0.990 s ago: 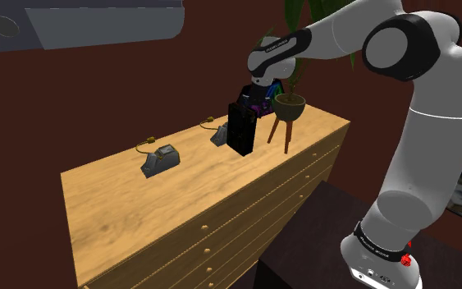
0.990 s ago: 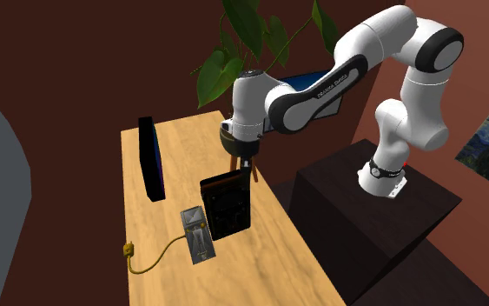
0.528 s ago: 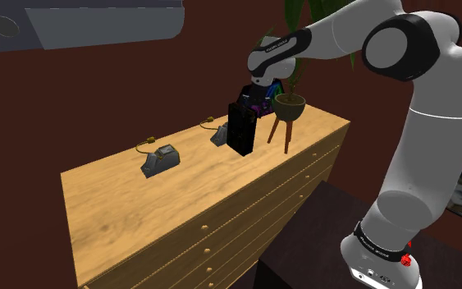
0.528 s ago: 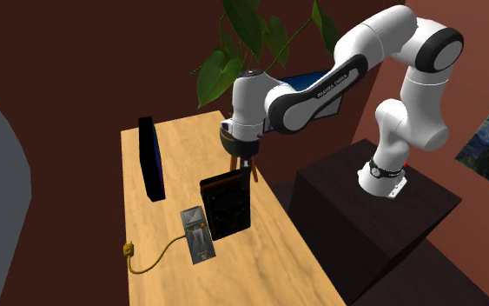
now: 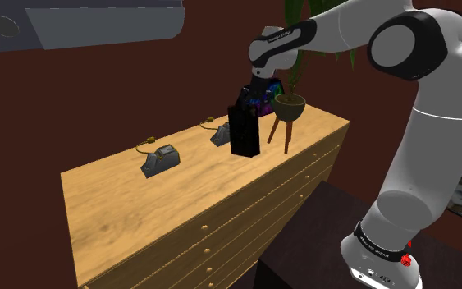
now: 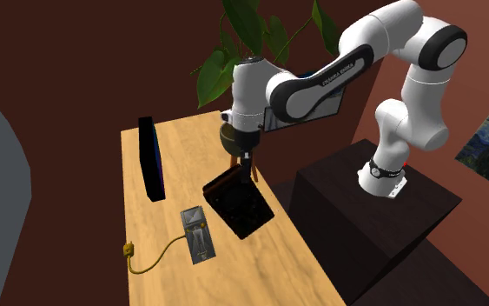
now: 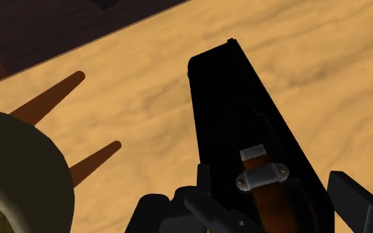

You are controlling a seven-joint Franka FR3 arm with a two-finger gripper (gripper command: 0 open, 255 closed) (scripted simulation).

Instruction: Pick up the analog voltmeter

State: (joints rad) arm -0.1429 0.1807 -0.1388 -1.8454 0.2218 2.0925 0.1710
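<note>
Gripping tilted black voltmeter point(image 6: 241, 207), hand point(image 6: 246, 163) above wooden dresser point(image 5: 139, 205), leafy plant point(image 6: 251, 35) in pot point(image 5: 290, 105) beside

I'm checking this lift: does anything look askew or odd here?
Only the black voltmeter: it hangs tilted from the gripper, one corner down, over the wooden dresser. Nothing else stands out.

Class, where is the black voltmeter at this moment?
In the shoulder view the voltmeter is clasped, tilted, in the gripper over the dresser top, just left of the plant pot on legs.
</note>
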